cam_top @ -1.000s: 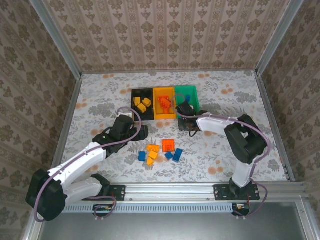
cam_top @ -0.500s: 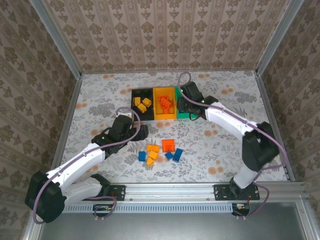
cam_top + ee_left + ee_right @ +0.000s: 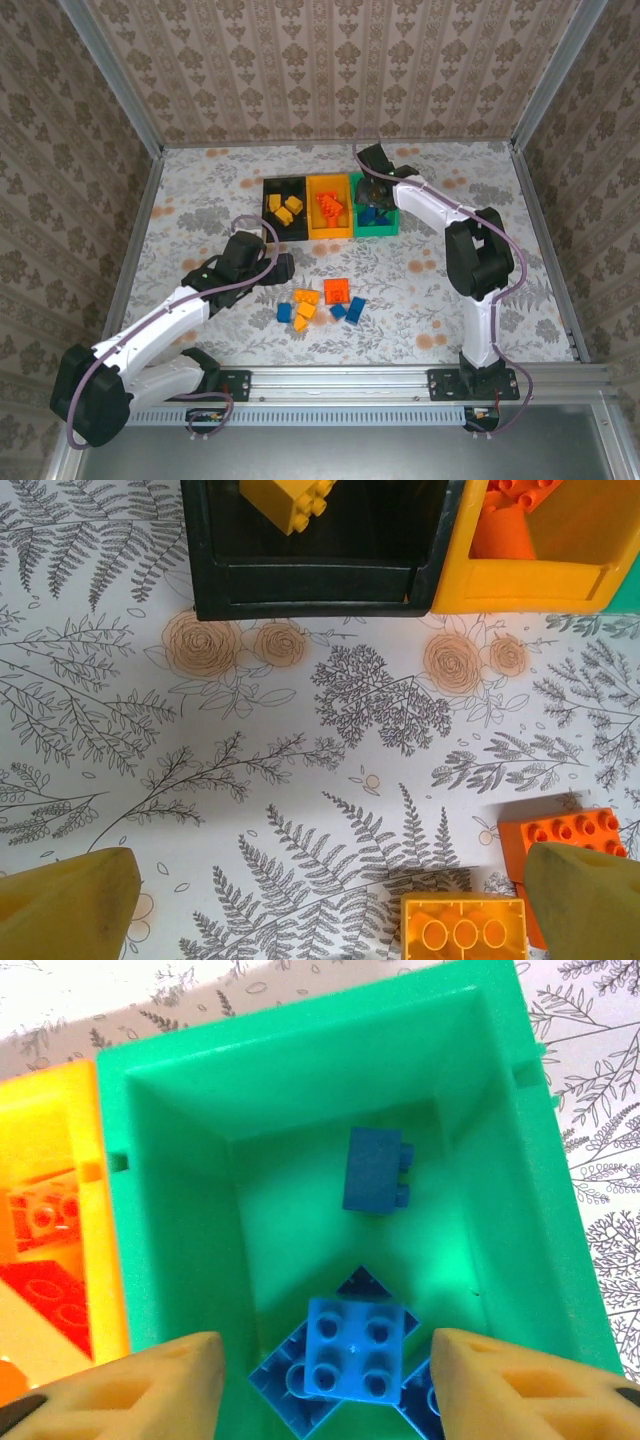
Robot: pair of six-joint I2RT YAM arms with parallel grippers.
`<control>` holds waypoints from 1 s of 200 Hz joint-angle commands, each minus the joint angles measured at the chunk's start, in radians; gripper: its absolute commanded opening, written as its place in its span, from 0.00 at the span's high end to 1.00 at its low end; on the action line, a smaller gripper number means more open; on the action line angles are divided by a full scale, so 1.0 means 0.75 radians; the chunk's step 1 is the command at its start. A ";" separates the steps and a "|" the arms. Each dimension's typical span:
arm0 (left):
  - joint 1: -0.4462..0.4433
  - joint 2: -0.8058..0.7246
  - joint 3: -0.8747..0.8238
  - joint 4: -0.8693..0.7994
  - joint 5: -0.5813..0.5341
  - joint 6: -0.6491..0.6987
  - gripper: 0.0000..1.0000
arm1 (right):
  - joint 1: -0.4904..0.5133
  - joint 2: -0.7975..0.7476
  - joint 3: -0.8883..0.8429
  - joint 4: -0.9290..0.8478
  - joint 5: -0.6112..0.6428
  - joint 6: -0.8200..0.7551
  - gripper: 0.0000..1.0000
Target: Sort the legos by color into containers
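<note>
Over the green bin (image 3: 170, 1210) of blue bricks (image 3: 355, 1345), right fingers (image 3: 520, 1380) stand apart; left fingers (image 3: 60, 905) gape above loose bricks (image 3: 337, 290) before it: likely light, rigid, slick, best pinched across flat sides.

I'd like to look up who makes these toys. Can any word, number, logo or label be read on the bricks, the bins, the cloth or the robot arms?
No readable text anywhere.
Blue bricks in the green bin: studs show no legible lettering.
Black bin and yellow-orange bin: no labels.
Tablecloth: fern and flower print, no words.
Left arm and right arm: any markings are too small to read.
</note>
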 commanded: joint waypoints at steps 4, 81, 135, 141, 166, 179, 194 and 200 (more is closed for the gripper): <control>0.013 -0.022 0.013 -0.049 0.020 0.004 0.00 | 0.016 -0.082 -0.011 -0.042 -0.024 0.007 0.35; 0.034 -0.083 -0.003 -0.054 -0.011 -0.012 0.00 | 0.267 -0.509 -0.573 0.005 -0.243 -0.026 0.11; 0.065 -0.129 -0.056 -0.051 0.013 -0.031 0.00 | 0.502 -0.409 -0.648 -0.009 -0.268 0.126 0.10; 0.067 -0.132 -0.058 -0.054 0.017 -0.032 0.00 | 0.516 -0.388 -0.641 -0.009 -0.246 0.138 0.10; 0.072 -0.143 -0.063 -0.069 0.026 -0.032 0.00 | 0.551 -0.322 -0.627 0.033 -0.164 0.197 0.10; 0.074 -0.153 -0.071 -0.070 0.028 -0.034 0.00 | 0.560 -0.291 -0.617 0.041 -0.129 0.223 0.10; 0.077 -0.167 -0.084 -0.068 0.029 -0.040 0.00 | 0.566 -0.252 -0.601 0.026 -0.080 0.246 0.11; 0.077 -0.174 -0.089 -0.066 0.030 -0.041 0.00 | 0.566 -0.238 -0.598 0.025 -0.068 0.251 0.11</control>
